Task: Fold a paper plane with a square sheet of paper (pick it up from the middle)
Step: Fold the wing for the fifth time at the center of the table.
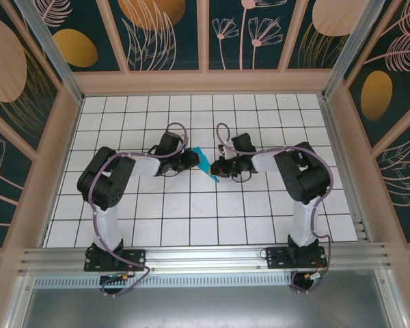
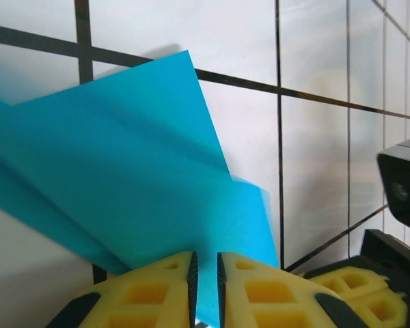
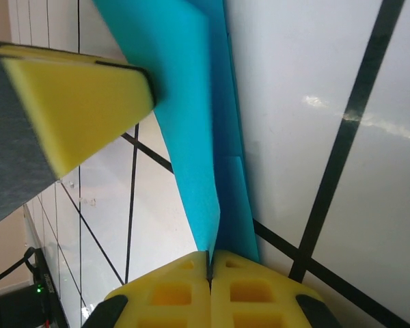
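On the left of the top view, the left end effector reaches in toward the middle of the white, black-gridded table. In its wrist view, its yellow foam fingers stand a narrow slit apart. The thin teal-blue square sheet of paper, folded into overlapping creased layers, runs down into that slit. The left end effector is not pinching the sheet, only standing around its edge. The sheet spreads up and to the left from the fingers, with a paler second layer showing at its right edge. A black housing of the other arm sits at the right border of that view.

Seen from above, the sheet of paper lies between the two end effectors over the table's centre, tilted with one corner pointing up.

To its right, the right end effector faces the left one, close by. In the right wrist view its yellow fingers are pressed together. The right end effector is clamped on the sheet's folded edge, which rises from the seam. One yellow pad of the left end effector touches the sheet at the upper left.
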